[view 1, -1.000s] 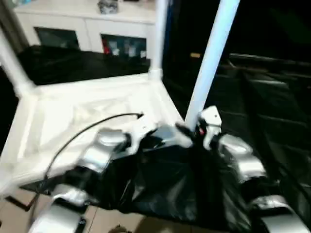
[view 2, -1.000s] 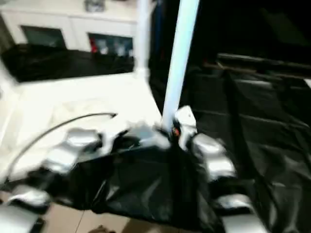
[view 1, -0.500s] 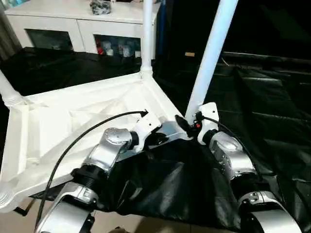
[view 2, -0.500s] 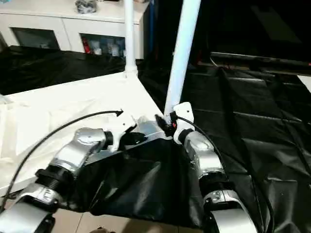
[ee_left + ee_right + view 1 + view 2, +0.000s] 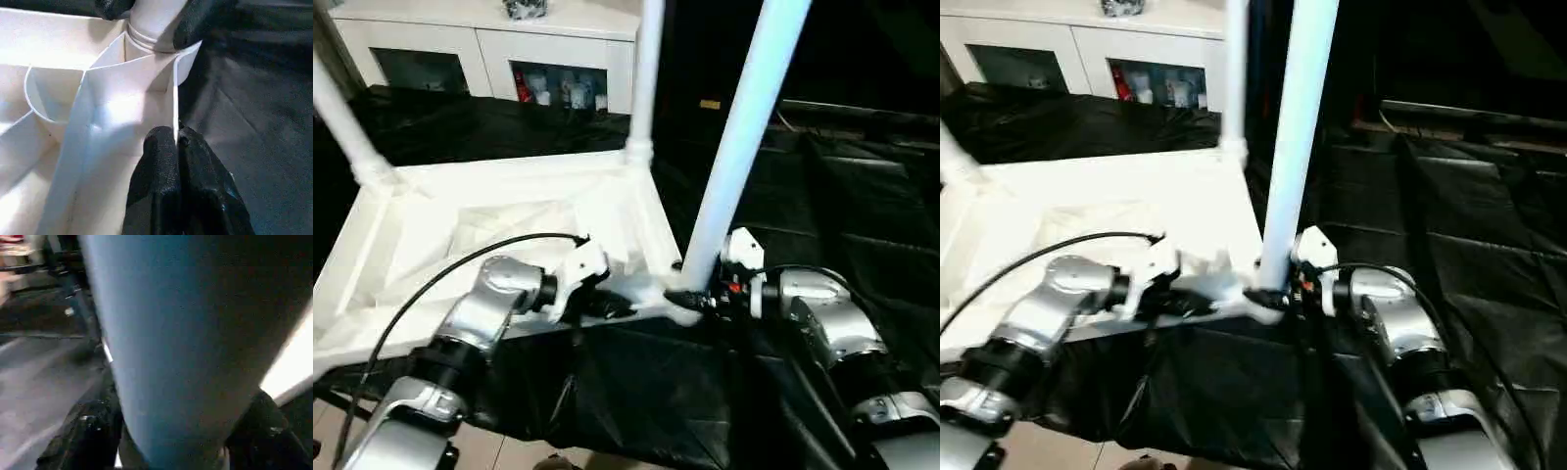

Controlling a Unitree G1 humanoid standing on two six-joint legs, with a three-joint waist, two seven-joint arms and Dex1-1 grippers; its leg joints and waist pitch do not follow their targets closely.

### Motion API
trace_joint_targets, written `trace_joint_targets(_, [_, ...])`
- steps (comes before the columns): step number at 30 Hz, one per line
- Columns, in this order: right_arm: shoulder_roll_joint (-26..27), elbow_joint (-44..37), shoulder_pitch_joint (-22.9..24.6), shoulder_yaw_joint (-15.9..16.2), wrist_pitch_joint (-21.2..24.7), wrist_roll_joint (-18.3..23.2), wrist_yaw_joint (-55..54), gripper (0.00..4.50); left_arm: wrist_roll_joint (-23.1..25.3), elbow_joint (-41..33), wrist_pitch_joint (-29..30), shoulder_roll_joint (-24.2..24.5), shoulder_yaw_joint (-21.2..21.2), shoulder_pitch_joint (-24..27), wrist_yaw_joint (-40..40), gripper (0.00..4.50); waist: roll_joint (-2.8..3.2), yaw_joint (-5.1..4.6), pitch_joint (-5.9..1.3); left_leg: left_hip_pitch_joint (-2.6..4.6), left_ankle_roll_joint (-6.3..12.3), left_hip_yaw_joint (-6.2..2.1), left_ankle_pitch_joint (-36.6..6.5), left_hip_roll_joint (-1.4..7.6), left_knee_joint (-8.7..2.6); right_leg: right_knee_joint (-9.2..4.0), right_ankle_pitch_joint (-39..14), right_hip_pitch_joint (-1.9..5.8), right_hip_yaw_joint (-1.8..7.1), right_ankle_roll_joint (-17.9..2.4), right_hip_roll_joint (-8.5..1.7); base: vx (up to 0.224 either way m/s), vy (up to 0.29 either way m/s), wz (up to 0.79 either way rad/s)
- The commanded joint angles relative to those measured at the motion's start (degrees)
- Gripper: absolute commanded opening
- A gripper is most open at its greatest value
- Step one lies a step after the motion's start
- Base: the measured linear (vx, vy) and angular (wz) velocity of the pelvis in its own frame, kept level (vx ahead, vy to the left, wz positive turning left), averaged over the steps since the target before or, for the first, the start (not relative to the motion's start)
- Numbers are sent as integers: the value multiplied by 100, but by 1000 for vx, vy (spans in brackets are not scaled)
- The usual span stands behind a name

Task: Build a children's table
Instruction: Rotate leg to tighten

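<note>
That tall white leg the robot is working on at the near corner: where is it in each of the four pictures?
Left eye view: the near leg rises right of centre, from the corner socket to the top edge.
Right eye view: the same leg, just right of centre.
Left wrist view: its base sits in the corner socket.
Right wrist view: its tube close up between the right gripper's fingers.
Shared landmark: that corner socket.

tabletop (image 5: 509,225) on sheet (image 5: 862,225) | legs upright in corners | cabinet (image 5: 489,49) behind
</note>
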Motion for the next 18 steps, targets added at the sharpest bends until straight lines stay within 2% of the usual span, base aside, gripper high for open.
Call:
trace_joint_targets(1, [79,-26,232,573,298,-53,498,245,-160,-218,8,-88,-61,-84,-103,0,-30,2,-345,39,512,-84,-954,307,-318,-348,-696,247,272,-1447,-437,0,0,0])
trace_joint_targets(6, [35,-141,292,640,443,4,697,232,-173,-182,22,-29,-44,-127,-200,0,-25,4,-321,70,256,-77,-1283,321,-356,-408,-1330,228,290,-1297,-460,0,0,0])
trace_joint_targets(9, [35,-212,329,641,525,17,769,232,-178,-169,18,-16,-40,-145,-225,0,-25,9,-337,64,243,-75,-1193,322,-349,-394,-1223,231,295,-1267,-461,0,0,0])
trace_joint_targets(14, [105,-237,354,575,532,20,629,232,-127,-116,-33,-41,-7,-169,-57,0,-27,10,-346,49,309,-66,-1030,311,-327,-363,-904,236,286,-1344,-452,0,0,0])
trace_joint_targets(16, [209,-166,331,483,472,5,317,232,-63,-16,-33,-116,74,-229,255,0,-28,14,-339,57,287,-67,-1102,310,-331,-382,-1055,233,286,-1323,-460,0,0,0])
trace_joint_targets(18, [576,233,183,210,243,-215,-892,231,35,196,-24,-339,305,-393,1013,0,-30,-12,-317,66,180,-69,-1247,302,-347,-420,-1371,204,298,-1268,-474,0,0,0])
